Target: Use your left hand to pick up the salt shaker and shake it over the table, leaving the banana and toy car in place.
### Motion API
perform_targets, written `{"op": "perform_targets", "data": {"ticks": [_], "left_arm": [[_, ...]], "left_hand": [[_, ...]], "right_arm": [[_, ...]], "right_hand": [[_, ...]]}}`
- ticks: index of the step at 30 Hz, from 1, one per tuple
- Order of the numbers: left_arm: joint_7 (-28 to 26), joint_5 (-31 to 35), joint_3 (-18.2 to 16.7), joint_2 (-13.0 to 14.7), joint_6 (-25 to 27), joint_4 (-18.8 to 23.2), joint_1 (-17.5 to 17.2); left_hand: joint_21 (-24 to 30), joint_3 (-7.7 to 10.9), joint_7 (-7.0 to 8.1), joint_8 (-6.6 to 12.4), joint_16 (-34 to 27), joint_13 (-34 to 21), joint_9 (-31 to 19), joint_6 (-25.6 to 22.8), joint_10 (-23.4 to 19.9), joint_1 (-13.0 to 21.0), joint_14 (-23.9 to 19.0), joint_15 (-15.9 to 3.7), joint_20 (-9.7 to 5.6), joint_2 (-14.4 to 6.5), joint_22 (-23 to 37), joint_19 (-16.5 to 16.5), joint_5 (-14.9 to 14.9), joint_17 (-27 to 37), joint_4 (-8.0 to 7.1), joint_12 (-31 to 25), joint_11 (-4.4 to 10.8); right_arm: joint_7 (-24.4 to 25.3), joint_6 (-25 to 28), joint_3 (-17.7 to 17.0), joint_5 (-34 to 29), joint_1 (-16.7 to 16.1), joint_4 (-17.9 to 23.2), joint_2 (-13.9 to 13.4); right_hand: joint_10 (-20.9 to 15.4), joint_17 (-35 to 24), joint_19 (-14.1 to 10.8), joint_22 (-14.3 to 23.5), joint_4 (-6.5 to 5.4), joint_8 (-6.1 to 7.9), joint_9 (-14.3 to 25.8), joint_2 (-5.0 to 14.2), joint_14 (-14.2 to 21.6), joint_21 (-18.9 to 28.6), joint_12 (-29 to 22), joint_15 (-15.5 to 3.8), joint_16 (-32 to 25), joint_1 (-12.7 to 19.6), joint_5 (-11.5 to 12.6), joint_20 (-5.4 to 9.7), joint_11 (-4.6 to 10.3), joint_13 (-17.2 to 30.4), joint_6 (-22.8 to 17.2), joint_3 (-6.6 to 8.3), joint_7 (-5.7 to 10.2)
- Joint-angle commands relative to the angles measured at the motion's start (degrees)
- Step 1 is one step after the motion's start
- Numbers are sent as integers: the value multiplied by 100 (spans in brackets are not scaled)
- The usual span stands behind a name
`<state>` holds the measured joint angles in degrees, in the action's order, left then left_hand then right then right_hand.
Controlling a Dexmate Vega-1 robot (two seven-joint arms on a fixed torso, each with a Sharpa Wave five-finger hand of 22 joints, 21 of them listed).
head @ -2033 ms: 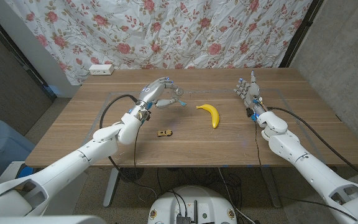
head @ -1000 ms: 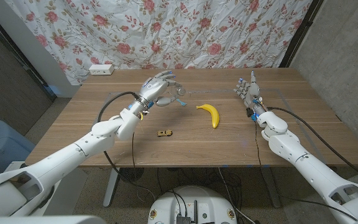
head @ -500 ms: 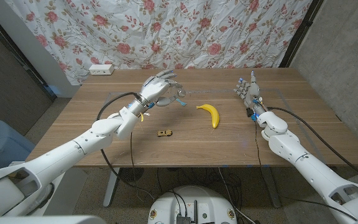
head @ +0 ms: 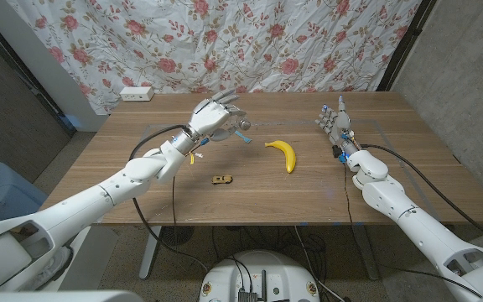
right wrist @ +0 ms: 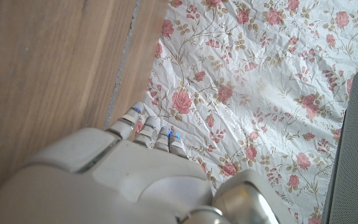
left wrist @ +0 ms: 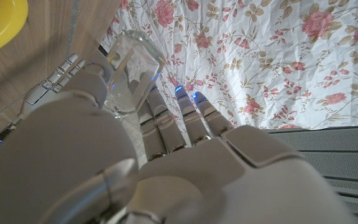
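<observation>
A: The left robot hand is up over the far left-of-middle part of the wooden counter, its fingers wrapped round the clear glass salt shaker.

B: And the right robot hand?

A: Far right, held level, fingers straight and holding nothing.

B: The rest?

A: The curved yellow banana lies mid-counter, right of the shaker; the small brown toy car sits nearer, well apart from both hands.
</observation>
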<state>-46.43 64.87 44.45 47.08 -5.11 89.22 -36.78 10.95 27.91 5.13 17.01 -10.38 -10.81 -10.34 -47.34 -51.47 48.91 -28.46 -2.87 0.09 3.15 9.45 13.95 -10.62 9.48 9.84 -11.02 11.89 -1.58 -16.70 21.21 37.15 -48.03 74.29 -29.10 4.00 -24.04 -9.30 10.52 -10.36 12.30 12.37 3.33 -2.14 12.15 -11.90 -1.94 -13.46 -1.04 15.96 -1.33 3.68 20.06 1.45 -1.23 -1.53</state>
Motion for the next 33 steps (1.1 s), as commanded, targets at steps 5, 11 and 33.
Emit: {"op": "perform_targets", "data": {"ticks": [5,11,33], "left_arm": [[-492,847,268,179,364,99,253],[-596,1120,354,239,449,114,333],[-1517,1958,748,271,834,-429,719]], "left_hand": [[-10,2,96,36,-6,-12,-98,-177,-82,167,-47,-874,-41,-183,18,25,-31,13,4,-37,86],[4,-14,100,31,-10,-14,-106,-187,-91,172,-72,-877,-90,-203,18,70,-30,17,-4,-43,87],[-3,-58,165,-5,-14,-18,-124,-161,-67,191,-138,-897,-135,-243,19,91,-31,23,-6,-43,87]], "right_arm": [[1,-1,0,0,-2,1,0],[0,-2,0,0,-1,-2,1],[-3,-5,0,0,1,-9,2]], "right_hand": [[32,-30,-30,30,-32,19,21,584,-32,36,-42,-192,-24,-2,40,6,4,20,6,-7,-44],[33,-30,-30,30,-32,19,21,583,-38,36,-41,-199,-21,-3,40,2,7,20,6,-8,-40],[27,-30,-32,30,-32,20,21,584,-44,37,-44,-198,-19,-3,39,4,4,20,2,-8,-45]]}}
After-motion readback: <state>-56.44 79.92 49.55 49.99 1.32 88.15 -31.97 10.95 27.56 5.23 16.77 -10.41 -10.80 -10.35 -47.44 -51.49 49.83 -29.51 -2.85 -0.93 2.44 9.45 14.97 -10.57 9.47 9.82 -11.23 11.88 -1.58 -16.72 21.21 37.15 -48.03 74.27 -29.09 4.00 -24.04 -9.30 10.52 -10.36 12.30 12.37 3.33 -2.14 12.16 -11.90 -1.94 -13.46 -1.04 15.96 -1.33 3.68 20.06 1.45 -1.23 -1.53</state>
